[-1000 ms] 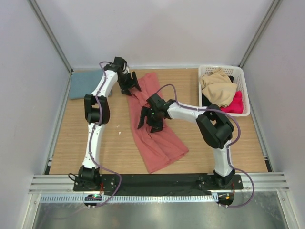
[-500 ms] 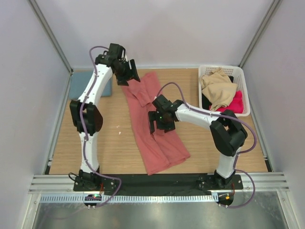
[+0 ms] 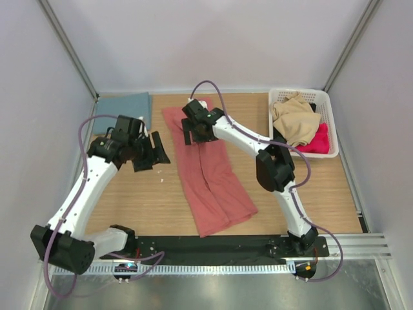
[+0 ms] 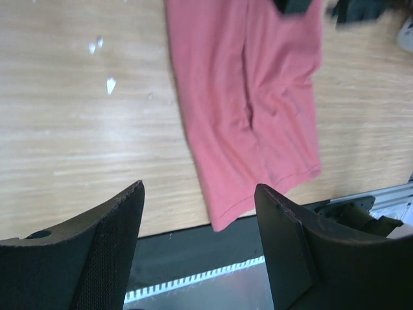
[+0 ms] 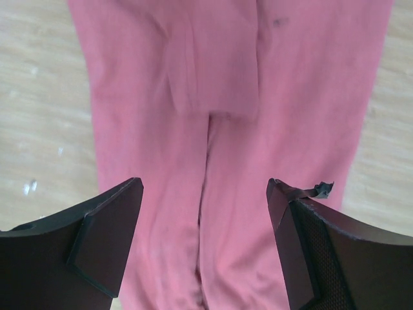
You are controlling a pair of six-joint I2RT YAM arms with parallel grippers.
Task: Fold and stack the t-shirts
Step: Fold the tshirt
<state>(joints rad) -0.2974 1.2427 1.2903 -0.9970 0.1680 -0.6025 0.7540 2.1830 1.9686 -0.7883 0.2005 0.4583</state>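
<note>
Now the salmon-red t-shirt (image 3: pixel 210 174) lies as a long narrow strip on the table (image 3: pixel 142 194), both sides turned in so that they meet along a middle seam. Its near hem reaches the black strip at the table's edge.

The right gripper (image 3: pixel 193 132) hovers over the shirt's far end, jaws wide and holding nothing. The left gripper (image 3: pixel 153 150) hangs over bare wood just left of the shirt, also wide and empty.

The step in hand looks like the crosswise fold, one end brought over the other. To do it well, each gripper should probably pinch one corner of the same end and take every layer. The two should then lift together and carry the edge straight along the seam, so the turned-in sides do not spring open. The strip lies somewhat askew, so the fold should follow the cloth's own line.

The dusty teal-blue t-shirt (image 3: pixel 122 111) sits folded, just left of the red shirt's far end, the likely place for the stack. A white basket (image 3: pixel 300 91) with beige cloth (image 3: pixel 297 119) and pink cloth (image 3: pixel 317 139) stands to the red shirt's right, apart from it. A few white specks (image 3: pixel 161 173) dot the wood just to its left. The right arm's own forearm crosses just right of the far end and may crowd the lift.
</note>
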